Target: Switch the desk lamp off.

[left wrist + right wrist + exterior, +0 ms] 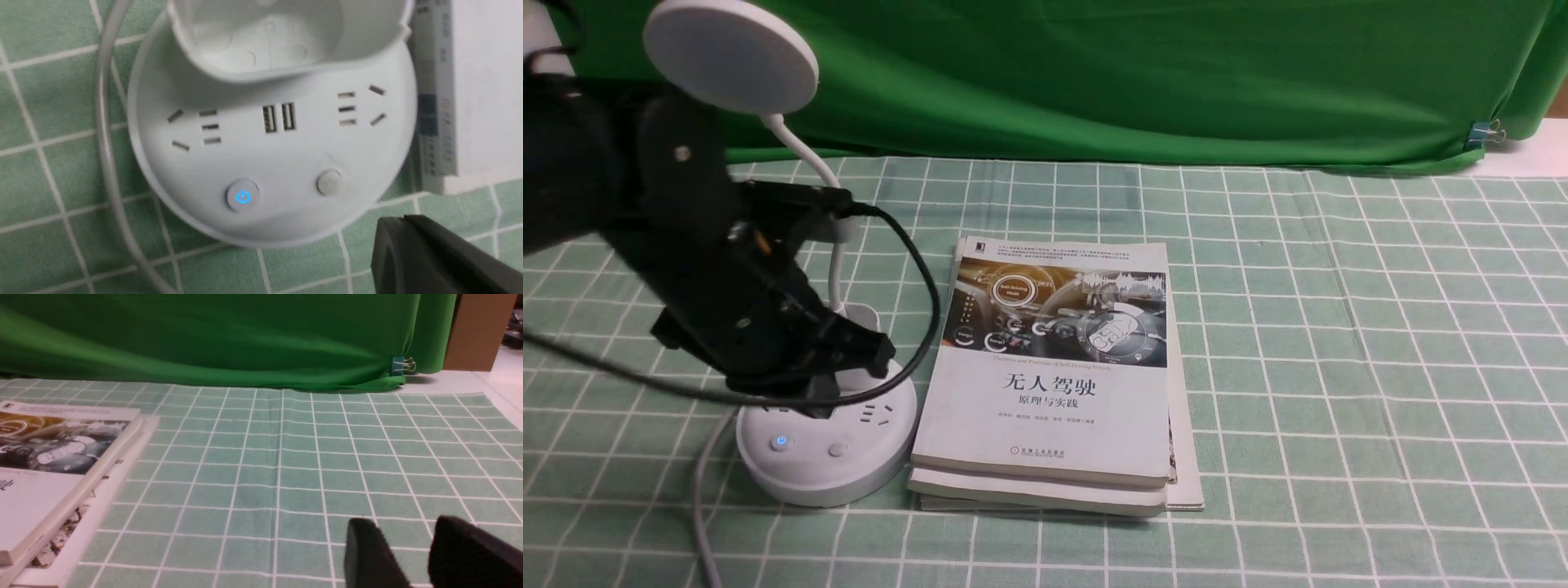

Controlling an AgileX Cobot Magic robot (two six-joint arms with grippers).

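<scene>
A black cable (935, 302) hangs closest, by the left end effector (825, 404), whose fingers are together. Near this end effector stands the desk lamp (874, 457), its power button (782, 442) glowing blue. The right end effector (404, 522) has fingers apart.

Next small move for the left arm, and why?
I'd ease the left gripper over the round white button with the blue-lit power symbol, then lower to press. That symbol glows, while the plain round button is unlit; the jaws are shut, with tips over neither. Which button controls the lamp isn't shown.
</scene>
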